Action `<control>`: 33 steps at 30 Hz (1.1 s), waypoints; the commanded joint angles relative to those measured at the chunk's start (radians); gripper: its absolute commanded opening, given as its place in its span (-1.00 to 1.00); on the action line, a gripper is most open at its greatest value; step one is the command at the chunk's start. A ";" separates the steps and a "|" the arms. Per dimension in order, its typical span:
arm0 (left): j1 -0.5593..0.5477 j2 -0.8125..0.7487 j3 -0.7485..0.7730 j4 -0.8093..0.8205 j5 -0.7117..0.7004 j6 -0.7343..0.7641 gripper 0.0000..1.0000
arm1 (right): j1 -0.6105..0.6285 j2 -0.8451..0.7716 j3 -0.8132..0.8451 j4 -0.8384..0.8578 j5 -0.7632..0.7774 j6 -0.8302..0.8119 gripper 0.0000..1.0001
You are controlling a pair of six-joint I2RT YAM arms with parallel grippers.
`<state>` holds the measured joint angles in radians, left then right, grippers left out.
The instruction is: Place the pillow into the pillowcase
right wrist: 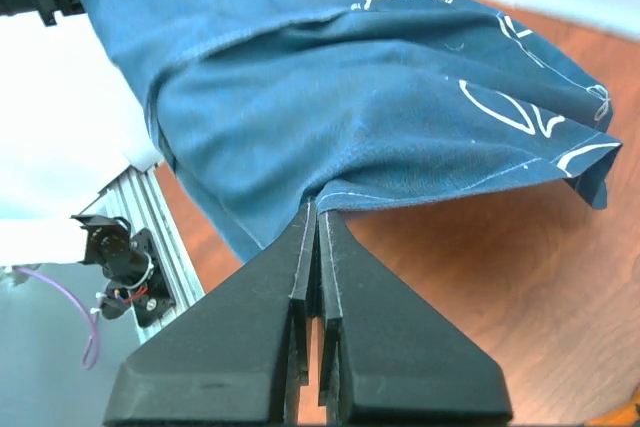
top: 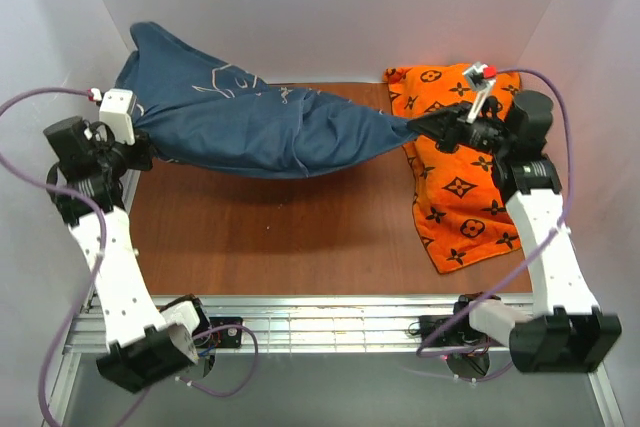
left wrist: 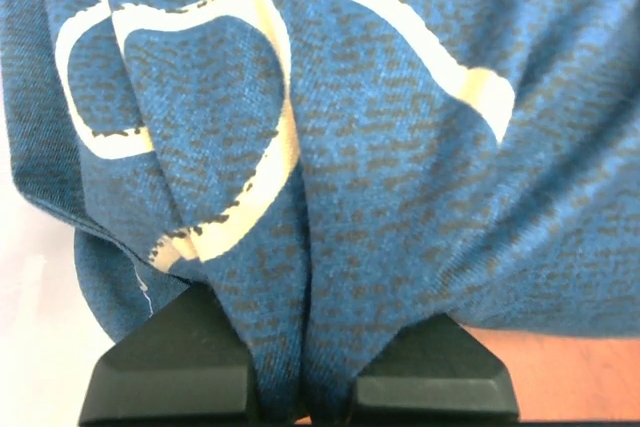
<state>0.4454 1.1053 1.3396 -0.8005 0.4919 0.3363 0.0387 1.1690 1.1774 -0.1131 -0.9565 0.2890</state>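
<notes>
The navy pillowcase [top: 260, 127] with white line drawings hangs stretched across the back of the table between both arms. At its left end my left gripper [top: 140, 152] is shut on a bunch of the blue cloth [left wrist: 400, 147], which is pinched between the black fingers [left wrist: 180, 367]. My right gripper [top: 412, 127] is shut on the case's right hem. In the right wrist view the closed fingertips [right wrist: 317, 209] pinch the stitched edge of the pillowcase [right wrist: 350, 97]. The pillow shows in no view.
An orange cloth with dark monogram marks [top: 460, 177] lies on the right of the brown table [top: 300, 237], under the right arm. White walls close in the back and sides. An aluminium rail [top: 320, 327] runs along the near edge.
</notes>
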 commanded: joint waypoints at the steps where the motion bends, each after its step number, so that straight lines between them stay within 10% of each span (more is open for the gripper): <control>1: 0.015 -0.191 0.027 0.047 -0.024 0.053 -1.00 | -0.013 -0.162 -0.030 0.104 0.018 0.091 -0.97; 9: 0.013 -0.147 0.032 -0.294 0.152 0.128 -1.00 | -0.014 -0.247 0.018 -0.098 0.128 -0.085 -0.97; 17: 0.016 -0.079 -0.298 -0.160 0.054 0.144 0.25 | -0.013 -0.180 -0.205 -0.102 0.236 -0.194 -0.97; 23: 0.027 0.019 -0.468 0.004 -0.141 0.338 0.56 | -0.013 -0.106 -0.205 -0.074 0.254 -0.149 -0.97; 33: 0.038 0.005 -0.598 -0.216 -0.141 0.561 0.60 | -0.014 -0.169 -0.246 -0.177 0.289 -0.252 -0.97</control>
<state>0.4755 1.1481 0.7959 -0.8772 0.3576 0.7563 0.0280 1.0416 0.9440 -0.2768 -0.6682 0.0956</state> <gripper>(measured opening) 0.802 0.016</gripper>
